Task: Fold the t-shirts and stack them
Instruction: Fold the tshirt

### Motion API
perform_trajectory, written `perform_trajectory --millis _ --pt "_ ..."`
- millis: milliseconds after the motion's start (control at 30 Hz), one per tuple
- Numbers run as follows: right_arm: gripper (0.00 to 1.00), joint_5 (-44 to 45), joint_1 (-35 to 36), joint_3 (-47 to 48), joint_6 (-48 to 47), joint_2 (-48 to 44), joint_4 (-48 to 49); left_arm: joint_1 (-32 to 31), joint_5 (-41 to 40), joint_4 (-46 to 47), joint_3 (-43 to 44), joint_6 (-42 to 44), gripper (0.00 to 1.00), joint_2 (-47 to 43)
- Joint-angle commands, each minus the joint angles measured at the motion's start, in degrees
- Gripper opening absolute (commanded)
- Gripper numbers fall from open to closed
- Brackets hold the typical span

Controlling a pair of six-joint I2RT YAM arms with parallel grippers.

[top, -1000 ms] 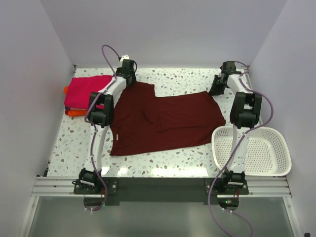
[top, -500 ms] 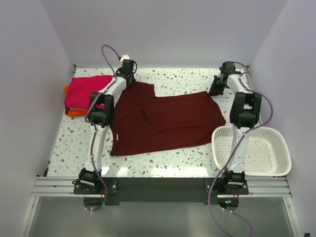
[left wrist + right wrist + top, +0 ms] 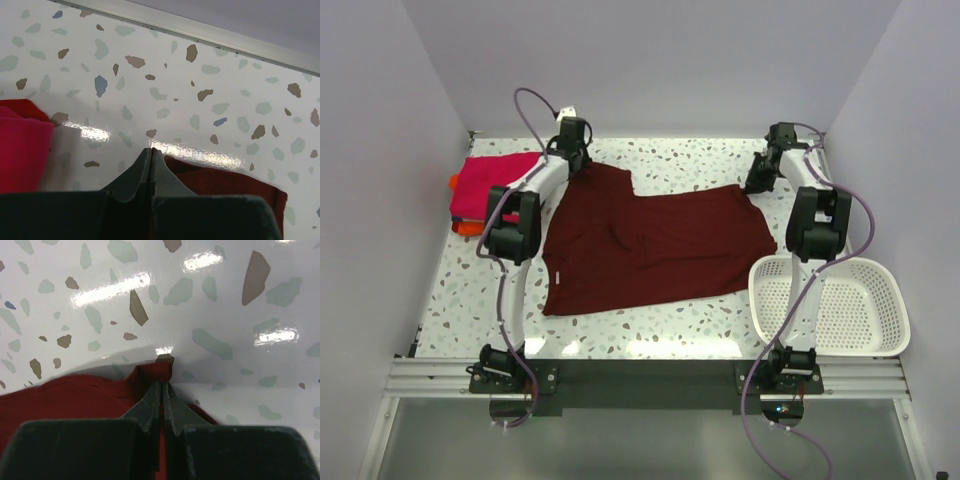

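On the speckled white surface [image 3: 670,320], the dark maroon cloth t-shirt [image 3: 650,245] lies spread flat. Both arms stretch forward to its far corners. The right tool [image 3: 163,385] is closed, pinching cloth; the left tool [image 3: 151,150] is closed at the shirt's edge, its hold unclear.

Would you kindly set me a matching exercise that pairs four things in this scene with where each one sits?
Things:
1. maroon t-shirt
2. pink t-shirt
3. orange t-shirt
4. white basket

Places:
A. at the near right
B. folded, lying on top of another shirt at the far left
C. spread out in the middle
D. under another shirt, only its edges showing

Pairs: 1-C, 2-B, 3-D, 4-A
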Motion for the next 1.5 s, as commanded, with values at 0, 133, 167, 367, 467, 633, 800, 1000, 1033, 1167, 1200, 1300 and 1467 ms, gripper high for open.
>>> perform_trajectory --millis 0,133,167,367,467,633,800,1000,1033,1167,1200,1300,1467 --pt "0.00 2.7 0.1 -1.2 -0.5 -6.6 -0.7 0.5 1.6 4.7 -2.5 -1.3 0.00 -7.0" --pt "0.00 3.2 -0.1 -3.3 -0.6 -9.6 -0.5 0.5 3.0 4.8 -5.9 -1.5 0.00 -10.8" --pt "0.00 3.3 -0.2 -4.0 -0.9 -10.1 -0.4 0.5 3.4 5.2 -6.9 -1.4 0.00 -11.6" --pt "0.00 3.3 -0.8 -7.5 -1.4 -13.6 0.0 0.5 4.7 7.3 -15.4 -0.5 0.00 -18.3" --pt "0.00 3.3 -1.1 -9.3 -2.0 -15.0 0.1 0.5 4.7 8.6 -20.8 -0.4 0.00 -22.7" --pt "0.00 3.7 -1.6 -11.9 -3.1 -17.9 -0.4 0.5 4.6 9.4 -29.9 -0.5 0.00 -31.1" --pt "0.00 4.0 -1.7 -15.6 -4.5 -20.6 -0.8 0.5 5.8 9.7 -38.4 -0.9 0.00 -37.7" --pt "0.00 4.7 -1.8 -19.9 -6.3 -24.2 -1.3 0.5 9.1 9.3 -46.7 -0.6 0.00 -48.1" --pt "0.00 5.1 -1.8 -20.9 -6.4 -25.2 -1.4 0.5 9.6 9.0 -47.6 -0.5 0.00 -49.1" --pt "0.00 6.4 -1.7 -23.3 -6.3 -27.5 -1.7 0.5 10.7 7.8 -52.1 -0.8 0.00 -54.5" --pt "0.00 6.7 -1.8 -23.7 -6.3 -28.0 -1.8 0.5 11.0 7.6 -53.9 -0.7 0.00 -56.4" --pt "0.00 7.9 -1.7 -25.7 -6.4 -29.6 -2.1 0.4 13.7 6.5 -56.3 -0.6 0.00 -59.2" --pt "0.00 9.2 -1.7 -28.7 -6.3 -31.1 -2.5 -0.3 15.9 3.0 -59.9 0.6 0.00 -63.7"
